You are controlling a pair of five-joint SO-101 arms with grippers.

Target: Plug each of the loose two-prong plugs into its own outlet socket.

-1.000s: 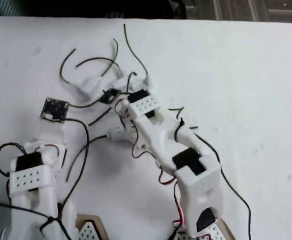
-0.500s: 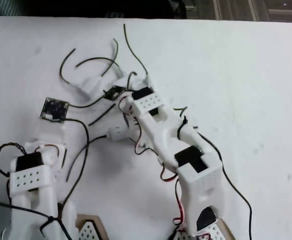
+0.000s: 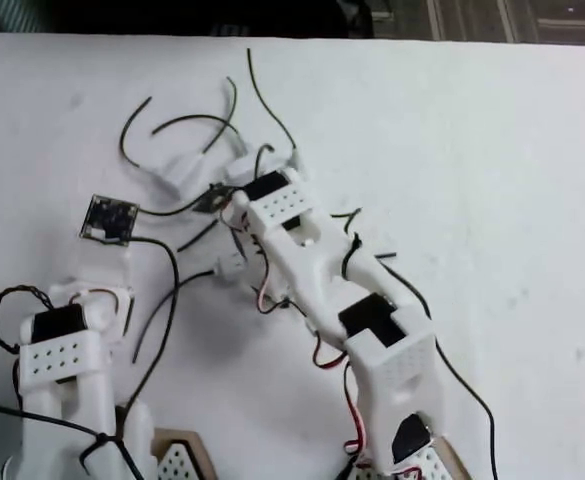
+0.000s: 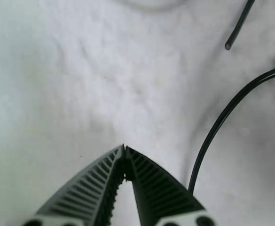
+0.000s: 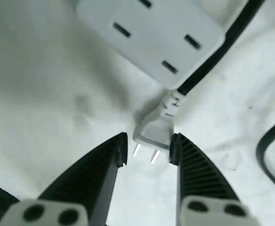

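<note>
Right hand [image 5: 149, 144] spread, straddling the white two-prong plug [image 5: 152, 129] lying on the tabletop [image 5: 43, 94] — prongs toward the wrist, cord end toward the outlet block [image 5: 151, 37] just beyond. Likely set to pinch the plug's sides. Left hand [image 4: 124, 153] pressed together over bare tabletop beside a black cord [image 4: 212, 136] — well apart from the plug.

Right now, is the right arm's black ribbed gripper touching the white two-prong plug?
Cannot tell. The right wrist view shows the white two-prong plug inside the open right gripper: a gap at one finger, the other meeting its edge unclearly.
</note>
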